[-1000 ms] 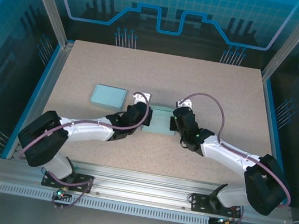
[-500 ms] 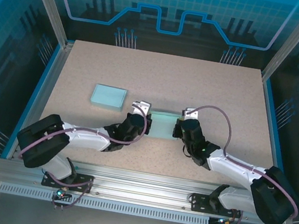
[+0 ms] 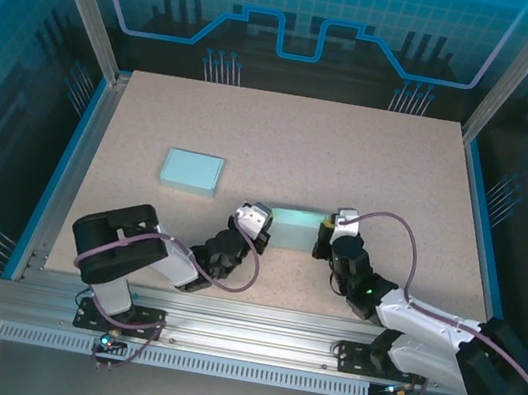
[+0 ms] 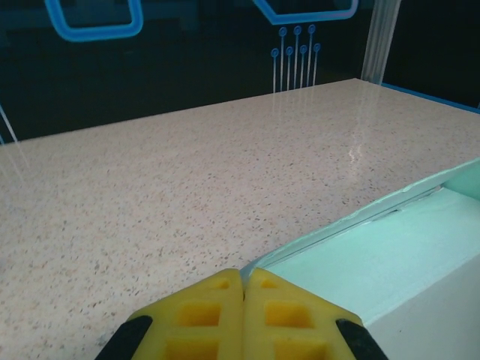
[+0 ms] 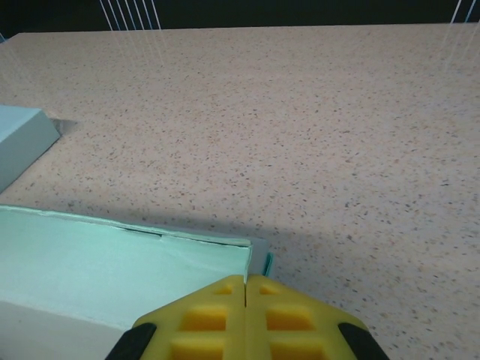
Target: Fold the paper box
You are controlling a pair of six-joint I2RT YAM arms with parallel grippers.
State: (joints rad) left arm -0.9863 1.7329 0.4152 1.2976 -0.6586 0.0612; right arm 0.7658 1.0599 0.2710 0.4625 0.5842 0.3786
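The paper box (image 3: 294, 225) is a mint-green sheet, partly raised, spanning the gap between my two grippers near the table's front. My left gripper (image 3: 264, 230) is shut on its left corner. In the left wrist view the yellow fingertips (image 4: 217, 300) pinch the paper's edge, and the paper box (image 4: 375, 255) stretches away to the right. My right gripper (image 3: 322, 236) is shut on the right end. In the right wrist view its gripper (image 5: 246, 282) clamps a side flap, with the paper box (image 5: 105, 259) lying to the left.
A folded light-blue box (image 3: 192, 171) lies flat on the table to the left, behind my left arm; its corner (image 5: 21, 142) is at the left edge of the right wrist view. The speckled tabletop (image 3: 294, 142) stretches away behind the grippers.
Both arms have drawn back toward the near edge, carrying the paper box with them. The grippers stayed shut on its two ends, and the left arm has folded up tighter.
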